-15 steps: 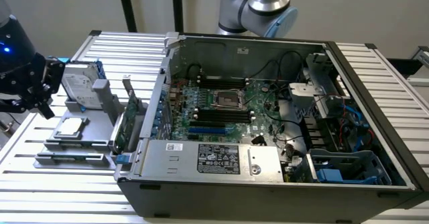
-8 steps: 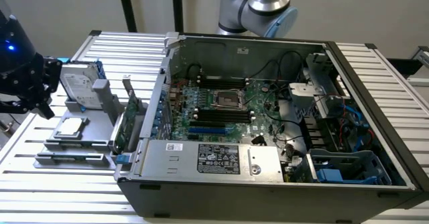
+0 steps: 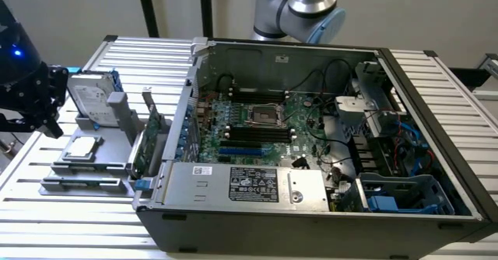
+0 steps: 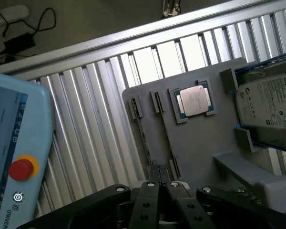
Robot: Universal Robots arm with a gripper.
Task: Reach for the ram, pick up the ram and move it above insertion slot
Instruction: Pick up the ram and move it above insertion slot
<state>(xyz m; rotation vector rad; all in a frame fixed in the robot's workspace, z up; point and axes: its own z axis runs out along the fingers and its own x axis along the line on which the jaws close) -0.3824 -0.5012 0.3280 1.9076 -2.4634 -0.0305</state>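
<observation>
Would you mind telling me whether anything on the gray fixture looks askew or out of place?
Nothing stands out: the processor lies flat in the gray fixture, and the hard drive is seated in it too.

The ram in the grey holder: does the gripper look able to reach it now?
Likely yes: nothing covers the ram, and the gripper hangs near it, though its fingers are shut.

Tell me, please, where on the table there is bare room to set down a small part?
Free: the table on the camera's side of the tray; the strip beyond the tray, beside the case; and the stretch between pendant and tray. Crowded: the tray, with drive and CPU, and the case's inside.
</observation>
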